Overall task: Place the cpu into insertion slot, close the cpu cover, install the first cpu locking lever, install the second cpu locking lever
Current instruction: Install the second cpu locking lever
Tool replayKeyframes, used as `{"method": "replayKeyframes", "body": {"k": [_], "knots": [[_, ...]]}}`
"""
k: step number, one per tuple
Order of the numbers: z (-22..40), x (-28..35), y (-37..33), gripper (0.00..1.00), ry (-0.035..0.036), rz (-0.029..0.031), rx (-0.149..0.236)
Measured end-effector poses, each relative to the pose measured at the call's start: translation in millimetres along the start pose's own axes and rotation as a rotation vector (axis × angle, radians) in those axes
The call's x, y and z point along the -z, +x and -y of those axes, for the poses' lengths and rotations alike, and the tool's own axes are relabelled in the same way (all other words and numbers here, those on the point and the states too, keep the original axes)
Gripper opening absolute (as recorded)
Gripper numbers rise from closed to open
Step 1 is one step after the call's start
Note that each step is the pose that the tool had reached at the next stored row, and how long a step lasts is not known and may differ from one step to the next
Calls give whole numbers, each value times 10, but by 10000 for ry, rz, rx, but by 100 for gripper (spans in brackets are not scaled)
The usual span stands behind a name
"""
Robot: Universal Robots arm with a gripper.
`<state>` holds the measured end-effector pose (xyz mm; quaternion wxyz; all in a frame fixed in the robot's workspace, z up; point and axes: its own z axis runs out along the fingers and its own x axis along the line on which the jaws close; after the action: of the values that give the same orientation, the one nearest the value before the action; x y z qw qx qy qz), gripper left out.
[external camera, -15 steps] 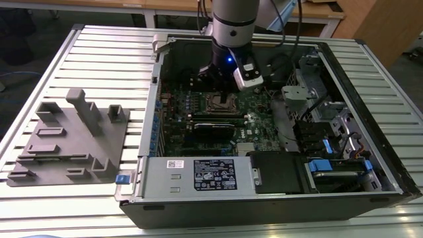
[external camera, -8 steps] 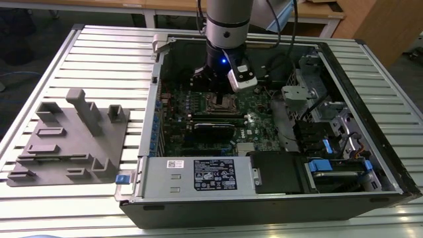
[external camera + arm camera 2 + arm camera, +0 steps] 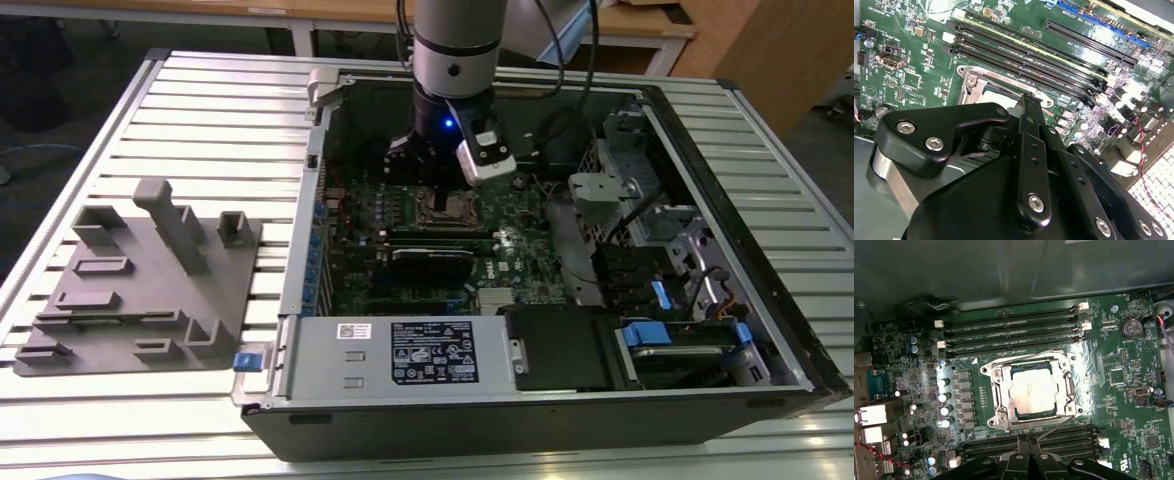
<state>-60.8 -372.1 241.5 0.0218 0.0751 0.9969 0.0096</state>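
The cpu [image 3: 1033,390], a silvery square chip, lies in the insertion slot [image 3: 990,371] on the green motherboard [image 3: 1114,390]. The cpu cover [image 3: 999,396] lies flat around it, and the chip's top shows through its window. One thin wire lever [image 3: 1024,356] runs along the socket's far side. A second lever [image 3: 1056,427] slants up from the socket's corner to my fingertips. My gripper [image 3: 1028,439] is shut at the socket's edge, touching that lever's free end. In the exterior view the gripper [image 3: 430,198] hangs inside the open case, right over the socket [image 3: 449,210].
Long black memory slots [image 3: 1014,332] flank the socket on both sides. A black card [image 3: 430,265] and a labelled power supply box [image 3: 420,352] lie nearer the case front. Drive bays and cables [image 3: 641,230] fill the exterior view's right. A grey fixture [image 3: 134,280] sits on the slatted table.
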Motion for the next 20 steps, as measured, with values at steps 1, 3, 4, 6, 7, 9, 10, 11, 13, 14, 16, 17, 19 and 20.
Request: {"method": "replayKeyframes", "body": {"k": [1, 3, 4, 6, 7, 9, 10, 11, 13, 14, 16, 17, 19, 20], "knots": [[1, -2, 4, 11, -1, 1, -2], [2, -9, 15, 11, -1, 6, -1], [3, -12, 20, 11, -1, 8, 0], [4, -14, 23, 11, 0, 8, 1], [4, -15, 24, 11, 1, 8, 2], [5, -38, 27, 11, -1, 9, 0], [5, -60, 30, 11, -1, 9, 0], [5, -60, 30, 11, -1, 9, 0], [5, -63, 31, 11, -3, 12, 0], [6, -66, 34, 11, -5, 15, -1], [8, -69, 43, 11, -3, 18, 0], [9, -70, 48, 11, -4, 22, 0], [10, -74, 64, 11, -6, 31, 0], [12, -76, 72, 11, -5, 34, 0]]}}
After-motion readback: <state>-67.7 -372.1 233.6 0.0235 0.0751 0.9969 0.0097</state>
